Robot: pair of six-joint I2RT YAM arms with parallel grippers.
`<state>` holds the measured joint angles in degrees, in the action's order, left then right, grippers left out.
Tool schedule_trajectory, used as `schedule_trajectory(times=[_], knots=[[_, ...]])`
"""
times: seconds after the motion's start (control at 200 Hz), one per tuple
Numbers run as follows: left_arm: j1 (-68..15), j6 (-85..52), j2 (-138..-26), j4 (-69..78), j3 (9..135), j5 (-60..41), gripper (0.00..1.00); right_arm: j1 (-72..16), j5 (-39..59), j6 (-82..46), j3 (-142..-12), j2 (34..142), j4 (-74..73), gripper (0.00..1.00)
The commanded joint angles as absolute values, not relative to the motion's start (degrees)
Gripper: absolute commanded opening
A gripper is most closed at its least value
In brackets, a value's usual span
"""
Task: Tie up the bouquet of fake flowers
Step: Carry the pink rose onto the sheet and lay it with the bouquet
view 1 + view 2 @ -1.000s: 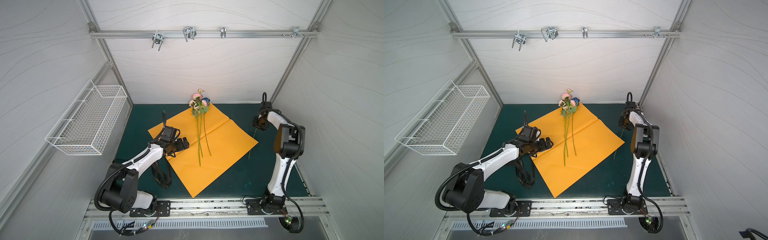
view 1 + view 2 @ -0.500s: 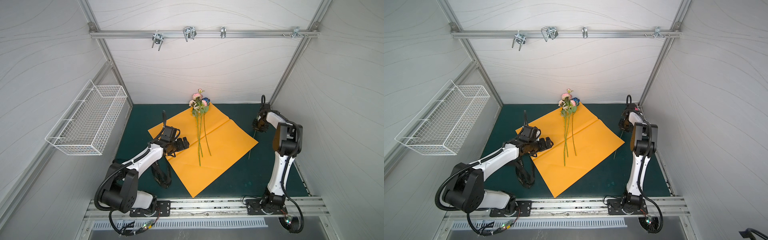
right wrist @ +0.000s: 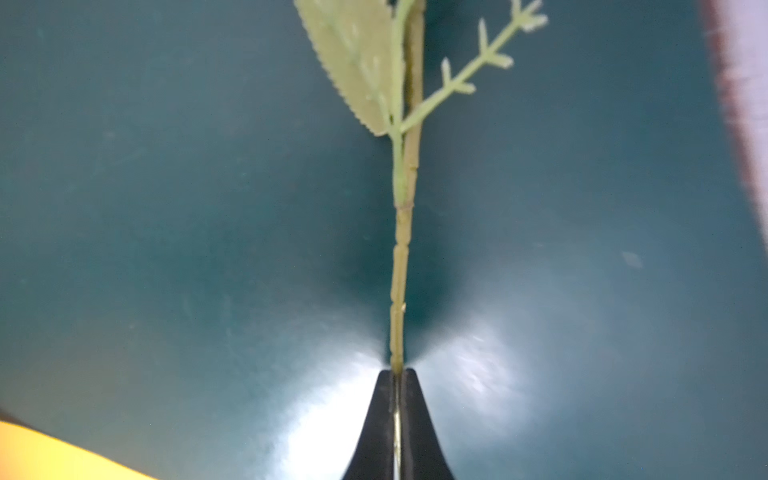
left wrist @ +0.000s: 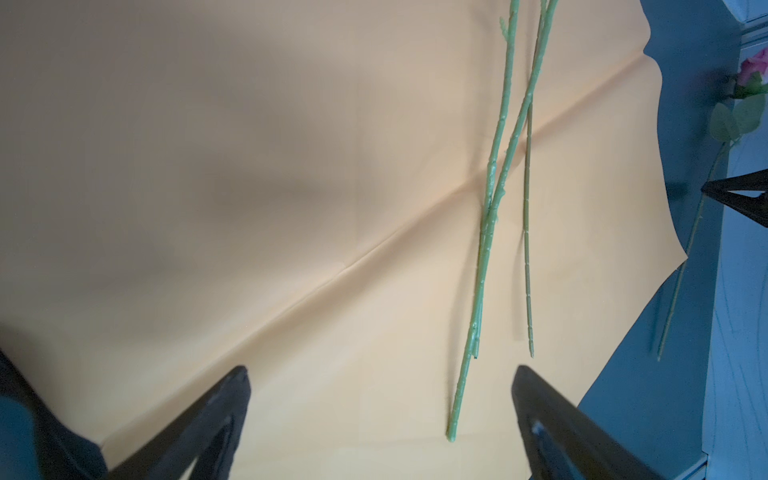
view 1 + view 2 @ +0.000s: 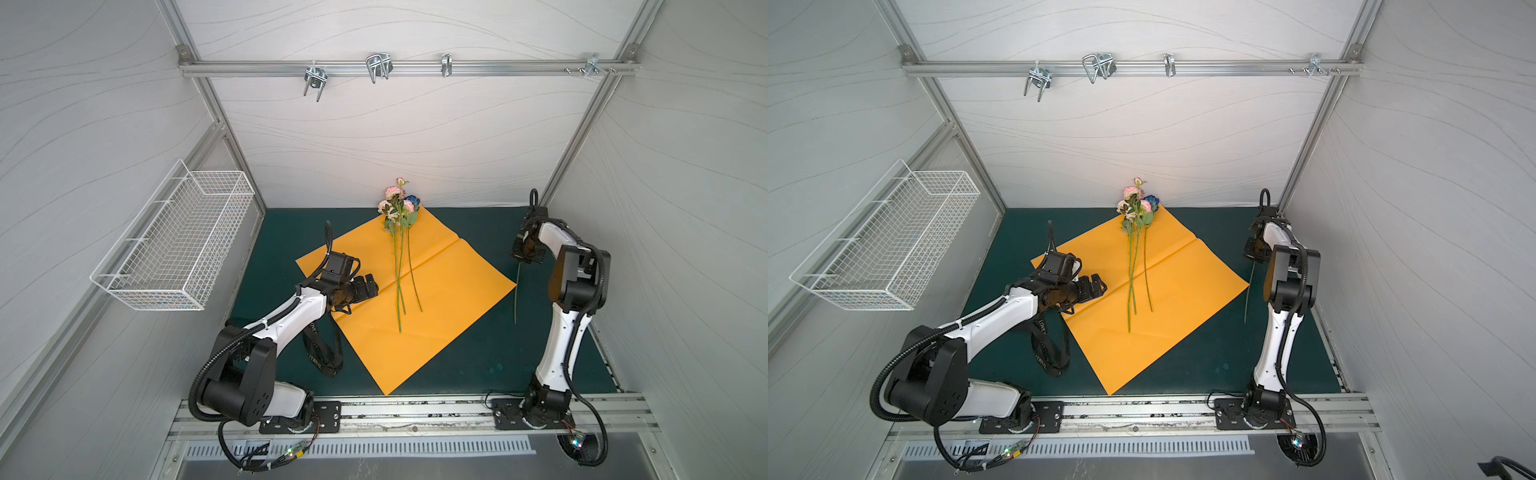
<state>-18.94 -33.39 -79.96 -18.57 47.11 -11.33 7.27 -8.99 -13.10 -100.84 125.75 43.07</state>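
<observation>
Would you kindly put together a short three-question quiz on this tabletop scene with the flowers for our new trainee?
1. Fill in: the bouquet lies on a sheet of ___ paper.
2. True or false: the left gripper, over the paper, has its jaws shut.
3. Pick one: the right gripper is shut on A) the paper's corner, B) a lone flower stem beside the paper, C) nothing.
Key: 1 orange; 2 false, the jaws stand wide open; 3 B.
</observation>
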Motion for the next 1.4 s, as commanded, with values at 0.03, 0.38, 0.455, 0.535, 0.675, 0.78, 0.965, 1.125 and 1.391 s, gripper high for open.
schedule_trajectory(times=[0.03, 0.38, 0.455, 0.535, 0.675, 0.78, 0.965, 1.125, 1.391], knots=[[-19.25, -33.93, -79.80, -18.38, 48.83, -10.30, 0.99, 6.46, -9.66, -11.93, -102.59, 114.77, 47.11, 0.00], [-19.25, -34.28, -80.49, -17.40, 48.60, -11.10, 0.99, -10.86, 5.20, -23.43, -100.28, 105.78, 40.72, 0.00], [-19.25, -34.28, -80.42, -17.28, 48.53, -11.19, 0.99, -14.83, 8.39, -26.97, -100.32, 107.92, 37.24, 0.00], [-19.25, -34.19, -80.33, -17.40, 48.52, -11.33, 0.99, -18.19, 11.42, -30.38, -100.63, 110.57, 33.60, 0.00], [-19.24, -34.02, -80.24, -17.33, 48.42, -11.27, 0.99, -22.59, 14.04, -34.22, -102.15, 116.21, 29.05, 0.00], [-19.23, -34.02, -80.16, -17.06, 47.96, -11.26, 0.99, -24.07, 16.58, -35.48, -104.95, 121.60, 28.07, 0.00], [-19.25, -33.97, -80.49, -17.14, 47.79, -10.99, 0.99, -26.98, 19.20, -36.87, -109.08, 128.46, 27.53, 0.00], [-19.25, -34.01, -80.68, -16.86, 48.15, -11.37, 0.99, -28.86, 20.30, -38.92, -109.63, 131.15, 26.37, 0.00], [-19.25, -33.93, -80.51, -17.27, 48.38, -11.48, 0.99, -29.53, 21.42, -40.69, -107.60, 132.92, 24.51, 0.05]])
